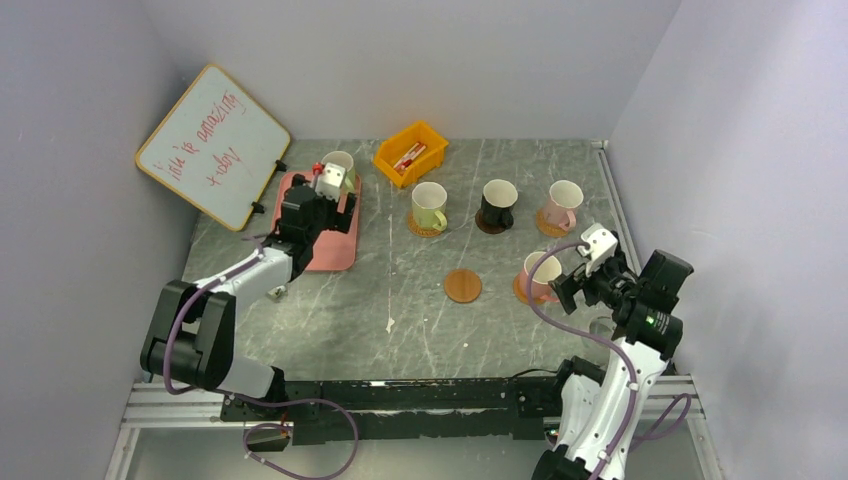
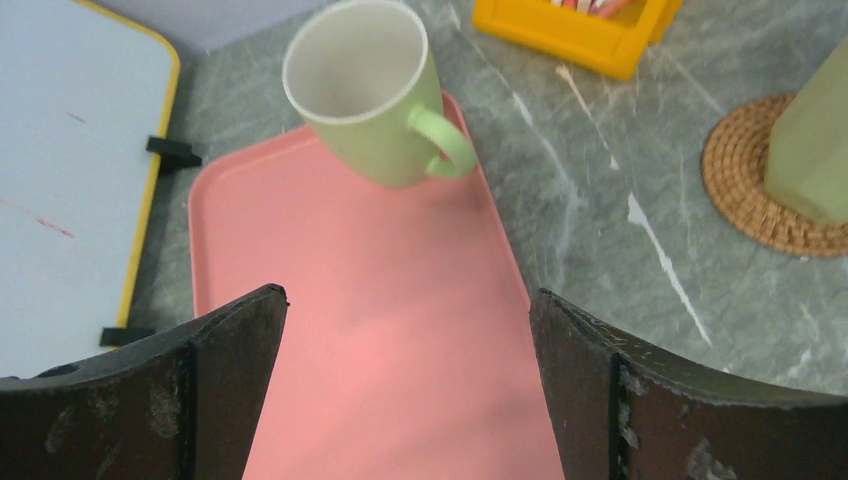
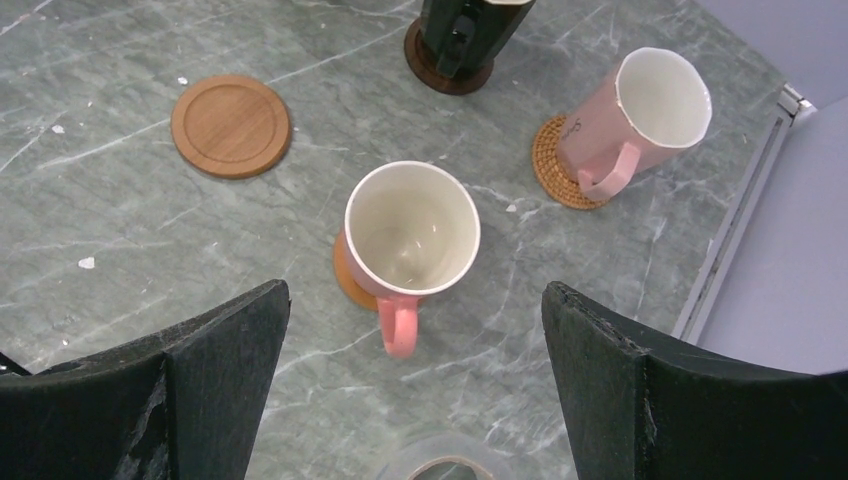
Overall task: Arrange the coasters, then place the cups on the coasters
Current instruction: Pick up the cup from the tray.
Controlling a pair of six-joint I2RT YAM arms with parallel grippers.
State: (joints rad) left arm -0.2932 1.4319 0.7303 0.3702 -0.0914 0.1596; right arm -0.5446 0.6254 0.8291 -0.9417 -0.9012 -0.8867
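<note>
Grey marble table (image 1: 400,315), pale walls on three sides. Whiteboard (image 1: 213,145) and yellow bin (image 1: 410,152) at far edge.

Left gripper (image 2: 407,300): jaws spread wide, grasping nothing, above pink tray (image 2: 300,220), on near side of green cup (image 2: 370,90) standing at far end of tray.

Right gripper (image 3: 415,292): jaws spread wide, grasping nothing, above near pink cup (image 3: 412,235) seated on orange-brown coaster (image 3: 345,278).

Far row, each on own coaster: second green cup (image 1: 429,205), black cup (image 1: 497,203), far pink cup (image 1: 563,203).

Bare coaster (image 1: 462,286) left of near pink cup, not touching.

Four cups (image 1: 498,203) on coasters (image 1: 425,231), spare coaster (image 1: 462,285) bare, fifth cup (image 1: 338,168) apart
</note>
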